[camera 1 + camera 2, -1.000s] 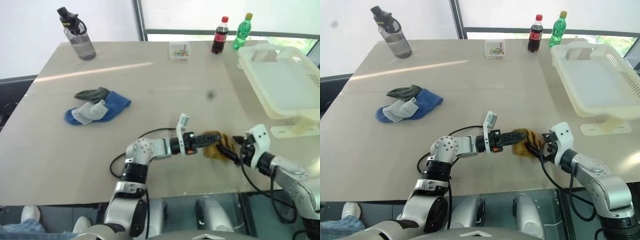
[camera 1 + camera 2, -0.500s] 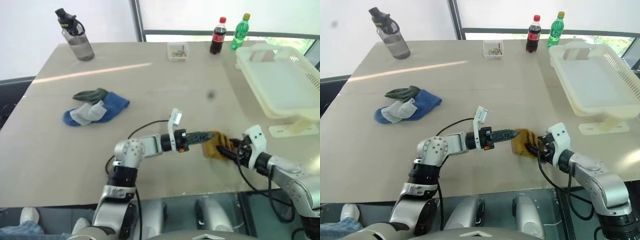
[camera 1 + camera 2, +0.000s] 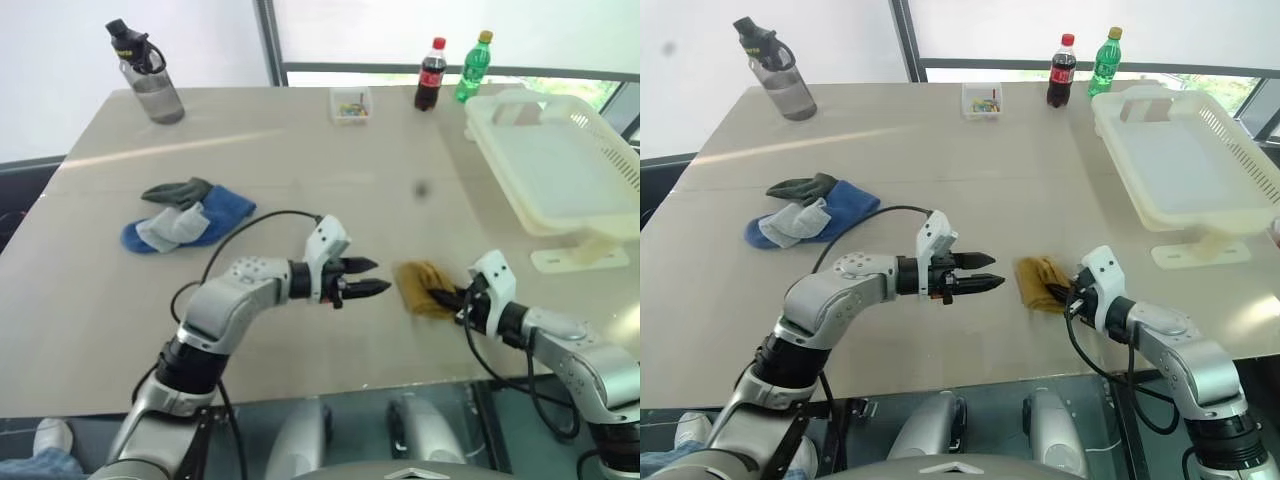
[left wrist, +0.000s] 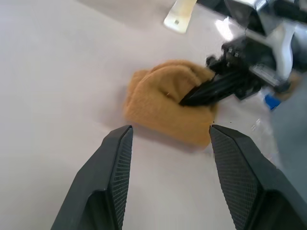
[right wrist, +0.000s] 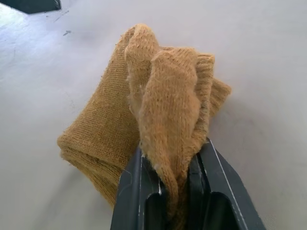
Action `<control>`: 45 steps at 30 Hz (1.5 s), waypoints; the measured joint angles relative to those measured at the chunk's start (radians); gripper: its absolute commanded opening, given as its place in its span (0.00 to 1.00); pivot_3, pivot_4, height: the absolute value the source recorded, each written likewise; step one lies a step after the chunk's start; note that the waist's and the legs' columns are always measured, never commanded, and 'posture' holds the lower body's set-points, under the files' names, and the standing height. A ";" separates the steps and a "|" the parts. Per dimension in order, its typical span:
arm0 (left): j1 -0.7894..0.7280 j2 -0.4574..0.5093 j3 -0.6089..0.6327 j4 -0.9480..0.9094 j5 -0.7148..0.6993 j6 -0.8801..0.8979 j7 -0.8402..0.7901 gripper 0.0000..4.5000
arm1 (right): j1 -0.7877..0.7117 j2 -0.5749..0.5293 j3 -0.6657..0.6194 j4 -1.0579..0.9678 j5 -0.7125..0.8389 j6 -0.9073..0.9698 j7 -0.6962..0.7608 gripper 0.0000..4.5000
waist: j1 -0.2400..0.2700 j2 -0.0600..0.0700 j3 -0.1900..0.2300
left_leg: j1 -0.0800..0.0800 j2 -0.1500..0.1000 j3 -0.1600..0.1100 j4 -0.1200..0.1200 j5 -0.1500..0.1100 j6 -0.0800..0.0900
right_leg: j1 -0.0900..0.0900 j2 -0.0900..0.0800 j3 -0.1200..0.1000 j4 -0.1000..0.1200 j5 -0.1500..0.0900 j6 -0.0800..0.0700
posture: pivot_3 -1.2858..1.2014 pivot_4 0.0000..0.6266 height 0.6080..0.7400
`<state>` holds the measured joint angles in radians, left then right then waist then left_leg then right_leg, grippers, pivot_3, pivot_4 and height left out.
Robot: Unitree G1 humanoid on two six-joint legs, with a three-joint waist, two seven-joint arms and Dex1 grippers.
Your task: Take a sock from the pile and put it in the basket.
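The mustard sock [image 3: 424,288] lies crumpled on the table [image 3: 300,150], near its front edge and well apart from the pile [image 3: 185,212]. The right gripper [image 5: 175,179] pinches a fold of it between closed fingers. The left gripper [image 3: 368,277] hangs just beside it, half open, holding nothing. The basket [image 3: 560,165] sits at the far right.

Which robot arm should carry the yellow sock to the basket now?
The right. Its claw is already pinched shut on the yellow sock, and the basket sits on that same side. The left claw hangs open and empty, farther away.
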<state>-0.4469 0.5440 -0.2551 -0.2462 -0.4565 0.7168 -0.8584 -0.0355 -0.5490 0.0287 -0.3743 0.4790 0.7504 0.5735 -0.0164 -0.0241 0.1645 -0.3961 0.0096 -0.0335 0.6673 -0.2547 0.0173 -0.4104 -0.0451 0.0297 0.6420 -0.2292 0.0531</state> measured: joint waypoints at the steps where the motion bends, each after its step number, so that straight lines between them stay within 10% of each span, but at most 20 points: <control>1: 0.000 0.028 -0.010 -0.008 0.035 -0.037 -0.010 0.60 | -0.001 0.000 0.001 0.002 -0.003 -0.001 0.004 0.01 | 0.000 0.000 0.000 | 0.000 0.000 0.000 0.000 0.000 0.000 | 0.000 0.000 0.000 0.000 0.000 0.000 | 0.52 0.24 1.00; 10: -0.001 0.164 -0.044 -0.011 0.249 -0.326 -0.116 0.60 | -0.024 -0.025 -0.012 -0.013 0.003 0.014 0.028 0.01 | 0.002 0.000 0.001 | -0.001 0.001 0.000 0.000 0.000 0.000 | -0.001 -0.001 0.000 0.000 0.000 0.000 | 0.52 0.24 1.00; 26: -0.065 0.118 0.057 -0.004 0.205 -0.297 -0.113 0.60 | -0.368 -0.134 -0.337 -0.032 0.277 0.335 -0.046 0.01 | 0.008 0.007 0.017 | -0.011 -0.002 -0.001 0.000 0.000 0.000 | -0.006 -0.001 -0.005 -0.001 0.005 0.001 | 0.52 0.24 1.00; 45: -0.195 -0.051 0.137 0.002 0.106 -0.161 0.055 0.60 | -0.726 -0.247 -0.521 0.719 0.085 0.172 -0.277 0.01 | 0.005 0.008 0.017 | -0.017 -0.004 0.001 0.002 0.000 0.000 | -0.012 -0.002 -0.004 0.000 0.005 0.001 | 0.52 0.24 1.00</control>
<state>-0.6418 0.4934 -0.1184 -0.2438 -0.3501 0.5563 -0.8038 -0.7619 -0.7958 -0.4922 0.3445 0.5638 0.9221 0.2965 -0.0109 -0.0166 0.1819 -0.4135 0.0054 -0.0323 0.6693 -0.2545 0.0176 -0.4219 -0.0475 0.0255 0.6420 -0.2239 0.0539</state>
